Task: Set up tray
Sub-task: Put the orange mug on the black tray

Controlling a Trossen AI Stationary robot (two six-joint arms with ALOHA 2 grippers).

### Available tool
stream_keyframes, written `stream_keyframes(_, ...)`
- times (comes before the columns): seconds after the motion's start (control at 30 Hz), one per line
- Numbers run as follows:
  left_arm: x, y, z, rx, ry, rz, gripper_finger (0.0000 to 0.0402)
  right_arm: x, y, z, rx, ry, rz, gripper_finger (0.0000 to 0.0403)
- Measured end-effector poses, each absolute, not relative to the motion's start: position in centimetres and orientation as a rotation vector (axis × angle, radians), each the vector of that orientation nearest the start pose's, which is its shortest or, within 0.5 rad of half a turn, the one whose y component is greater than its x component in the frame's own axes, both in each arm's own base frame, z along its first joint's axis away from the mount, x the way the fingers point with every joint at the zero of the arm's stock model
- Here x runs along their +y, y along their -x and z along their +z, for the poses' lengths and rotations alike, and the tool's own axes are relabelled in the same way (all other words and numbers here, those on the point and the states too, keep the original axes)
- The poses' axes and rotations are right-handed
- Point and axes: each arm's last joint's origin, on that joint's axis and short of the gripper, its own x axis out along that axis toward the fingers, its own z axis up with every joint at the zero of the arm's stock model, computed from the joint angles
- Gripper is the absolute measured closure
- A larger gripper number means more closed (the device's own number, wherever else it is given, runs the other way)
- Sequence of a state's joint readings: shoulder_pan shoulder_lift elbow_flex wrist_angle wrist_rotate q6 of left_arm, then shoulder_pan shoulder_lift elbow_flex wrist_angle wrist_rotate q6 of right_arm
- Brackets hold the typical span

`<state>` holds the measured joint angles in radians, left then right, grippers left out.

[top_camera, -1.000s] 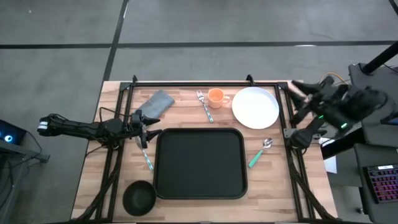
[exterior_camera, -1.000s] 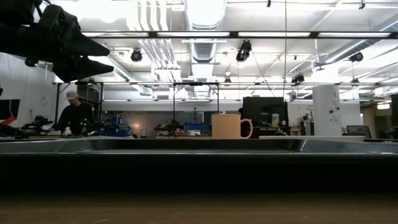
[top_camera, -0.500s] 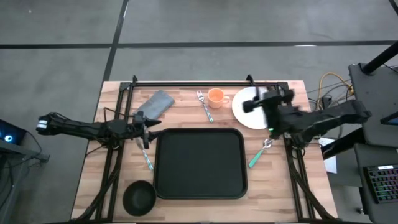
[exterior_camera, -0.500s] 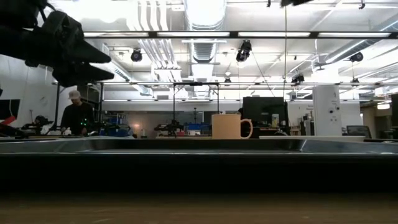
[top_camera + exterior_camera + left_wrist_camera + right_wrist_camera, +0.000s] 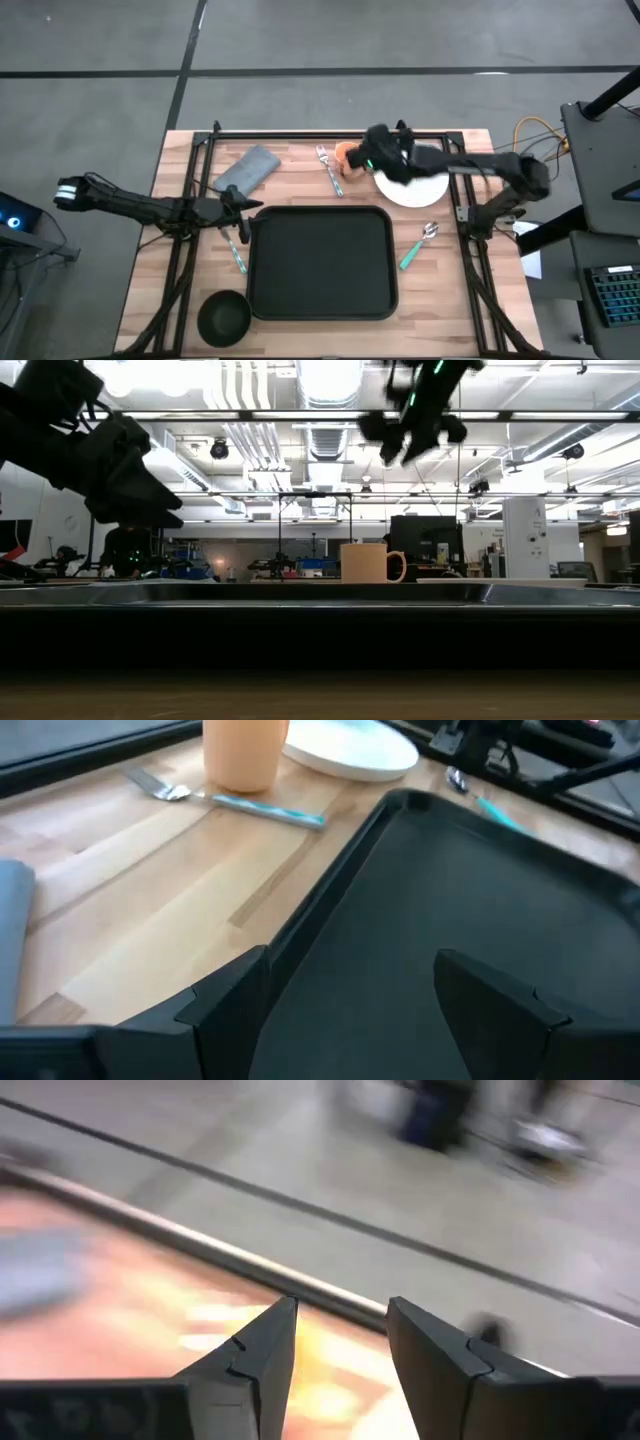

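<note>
The large black tray [image 5: 320, 262] lies flat in the middle of the table, and its left rim [image 5: 330, 880] shows in the left wrist view. My left gripper [image 5: 240, 213] [image 5: 350, 990] hovers open just over that left rim, touching nothing. My right gripper [image 5: 375, 150] [image 5: 340, 1350] is open in the air above the orange cup [image 5: 346, 155], reaching in over the white plate [image 5: 410, 178]. The cup [image 5: 370, 563] stands upright on the table near the far edge. In the low view the right gripper [image 5: 415, 420] hangs well above the cup.
A grey folded napkin [image 5: 247, 168] lies far left. A teal-handled fork [image 5: 330, 170] lies beside the cup, a teal-handled spoon [image 5: 418, 245] right of the tray, another teal-handled utensil [image 5: 235, 250] left of it. A small black bowl [image 5: 223, 315] sits at the near left corner.
My right arm has swung in from beyond the table's right edge, across the white plate, toward the left and far side, ending above the orange cup. My left gripper has dipped lower and edged toward the tray's left rim. No object has moved.
</note>
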<state>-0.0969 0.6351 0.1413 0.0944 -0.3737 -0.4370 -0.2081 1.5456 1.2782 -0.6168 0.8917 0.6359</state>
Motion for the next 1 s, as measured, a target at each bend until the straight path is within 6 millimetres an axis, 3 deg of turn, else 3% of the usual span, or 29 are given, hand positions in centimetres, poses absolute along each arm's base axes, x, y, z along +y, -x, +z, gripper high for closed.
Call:
stream_keyframes(0.13,-0.3,-14.1,15.8,0.336,0.316,0.352,0.014,-12.6,-32.3,28.7,0.597,-0.257,-1.302,0.0255)
stream_keyframes(0.4,-0.2,-14.1,15.9,0.321,0.306,0.369,0.014,-18.7,-34.8,26.7,0.727,-0.469,-1.13,0.0255)
stream_keyframes(0.6,-0.3,-14.1,15.9,0.324,0.32,0.374,0.014,-20.5,-34.8,27.3,0.801,-0.588,-0.999,0.0255)
stream_keyframes(0.83,-0.3,-14.2,15.9,0.322,0.321,0.373,0.014,-21.2,-33.6,27.6,0.885,-0.626,-1.04,0.0255)
stream_keyframes(1.0,-0.3,-14.2,15.9,0.323,0.32,0.374,0.014,-21.3,-33.6,25.2,0.938,-0.684,-1.06,0.0254)
